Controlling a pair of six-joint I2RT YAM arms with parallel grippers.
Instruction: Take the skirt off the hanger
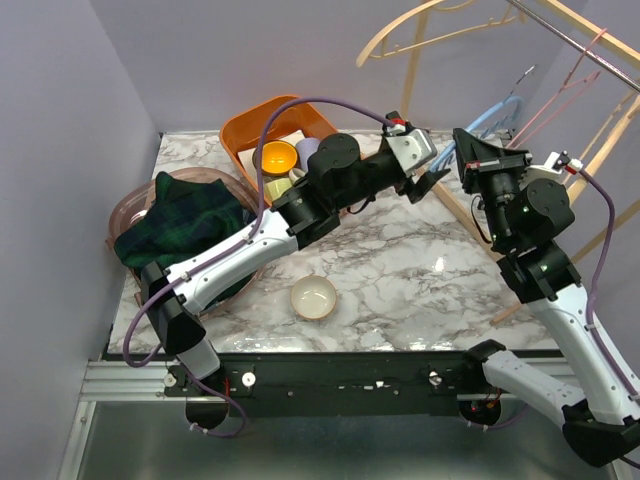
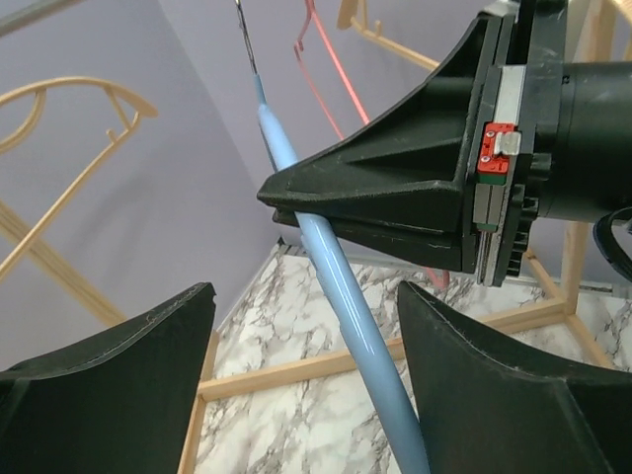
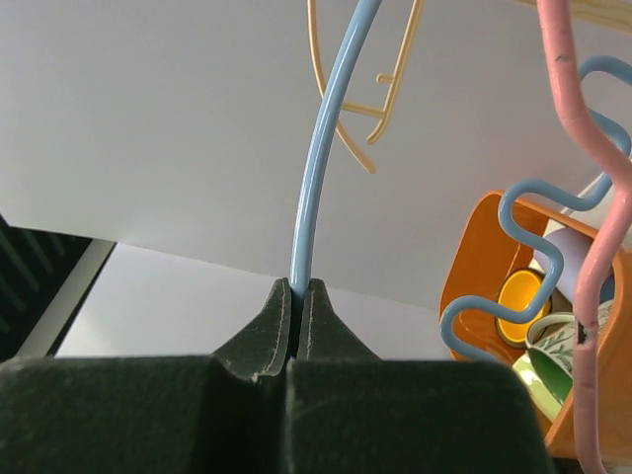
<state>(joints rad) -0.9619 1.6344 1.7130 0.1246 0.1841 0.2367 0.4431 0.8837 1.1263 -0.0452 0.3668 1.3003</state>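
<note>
The dark green plaid skirt [image 1: 180, 225] lies heaped on a pink tub [image 1: 128, 205] at the table's left side, off the hanger. The bare light blue hanger [image 1: 497, 112] hangs at the right by the rack. My right gripper [image 1: 468, 150] is shut on its blue rod [image 3: 316, 148], which rises from between the closed jaws [image 3: 296, 288]. My left gripper [image 1: 432, 182] is open just left of the right gripper. In the left wrist view the blue rod [image 2: 341, 286] passes between my open fingers [image 2: 306, 294], close to the right one, without a grip.
An orange bin [image 1: 243, 132] with cups stands at the back. A white bowl [image 1: 313, 297] sits near the front middle. A wooden rack [image 1: 600, 130] with a wooden hanger [image 1: 420, 30] and a pink hanger [image 1: 585, 62] fills the right side.
</note>
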